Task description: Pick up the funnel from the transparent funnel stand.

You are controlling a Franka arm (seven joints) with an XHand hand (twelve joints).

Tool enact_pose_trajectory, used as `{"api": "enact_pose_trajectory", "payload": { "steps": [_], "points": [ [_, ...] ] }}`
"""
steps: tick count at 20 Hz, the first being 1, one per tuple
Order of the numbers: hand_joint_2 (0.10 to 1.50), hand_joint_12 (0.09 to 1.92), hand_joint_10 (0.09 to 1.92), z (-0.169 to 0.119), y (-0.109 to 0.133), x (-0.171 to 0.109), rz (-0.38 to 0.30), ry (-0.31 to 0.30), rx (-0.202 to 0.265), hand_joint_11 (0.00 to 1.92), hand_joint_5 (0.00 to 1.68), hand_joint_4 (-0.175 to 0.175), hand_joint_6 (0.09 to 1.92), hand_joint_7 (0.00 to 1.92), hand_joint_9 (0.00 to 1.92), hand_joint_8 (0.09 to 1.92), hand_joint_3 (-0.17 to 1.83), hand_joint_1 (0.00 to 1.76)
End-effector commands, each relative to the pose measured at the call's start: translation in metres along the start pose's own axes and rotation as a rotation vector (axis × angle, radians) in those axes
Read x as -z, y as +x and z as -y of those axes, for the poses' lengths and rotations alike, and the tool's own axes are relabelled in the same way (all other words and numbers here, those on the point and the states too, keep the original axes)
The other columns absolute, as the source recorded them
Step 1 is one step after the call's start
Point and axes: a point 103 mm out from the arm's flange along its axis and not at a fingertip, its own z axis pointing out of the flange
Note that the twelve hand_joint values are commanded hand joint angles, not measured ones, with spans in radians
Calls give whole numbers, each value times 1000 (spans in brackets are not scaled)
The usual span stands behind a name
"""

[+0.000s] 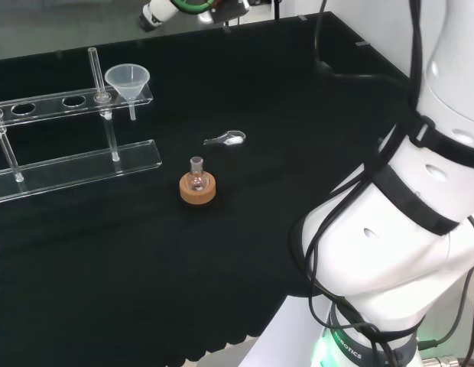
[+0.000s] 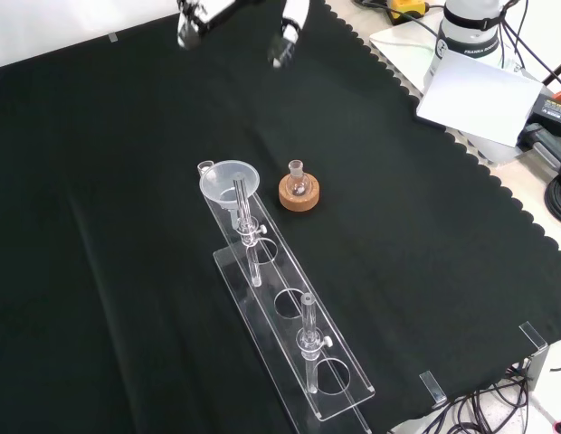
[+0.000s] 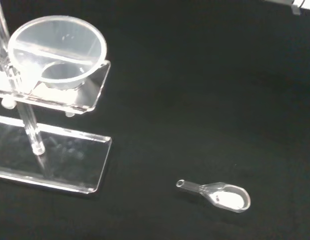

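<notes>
Front view, item one: the funnel sits in the end hole of the transparent funnel stand, its stem hanging down through the upper shelf. You have not lifted it; nothing touches it.

Item two: the hand hangs at the top edge of this view, well apart from the funnel, with the cloth between them. Its fingers look straight and spread, holding nothing. By my reading, the whole task is ahead of you: approach, close round the funnel's cone, and lift it straight up so the stem clears the hole.

Item three: a small flask on a cork ring, just beside the funnel's end of the stand. Mind it on the way in.

Head view, what it adds: a small clear scoop lying on the cloth beyond the flask, up and to its right. The front view makes out only part of this; the funnel hides the rest. Here the funnel sits at the stand's right end, and the hand is at the top edge, far from it.

Wrist view, what it adds: you look down into the funnel's mouth, close, with the scoop lying apart from the stand's base and holding a little white matter. It gives you no sight of the fingers.
</notes>
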Motion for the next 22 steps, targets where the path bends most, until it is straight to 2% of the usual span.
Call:
{"api": "enact_pose_trajectory", "payload": {
  "steps": [1,3,8,13,18,22],
  "points": [
    [877,1490,755,-27,33,-12,9,120,25,71,59,-22,87,0,23,205,152,374],
    [862,1510,641,-34,38,-16,4,143,32,66,16,-24,87,0,5,87,142,359],
    [822,1545,390,-50,51,-26,24,191,44,62,0,-21,87,0,0,87,106,333],
    [809,1558,289,-63,59,-36,31,224,60,45,0,-15,87,0,0,87,82,334],
    [778,1547,87,-70,64,-44,10,236,64,34,0,-5,87,0,0,87,49,323],
    [756,1536,87,-73,64,-48,21,242,66,24,0,1,87,0,0,87,33,315]
  ]
}}
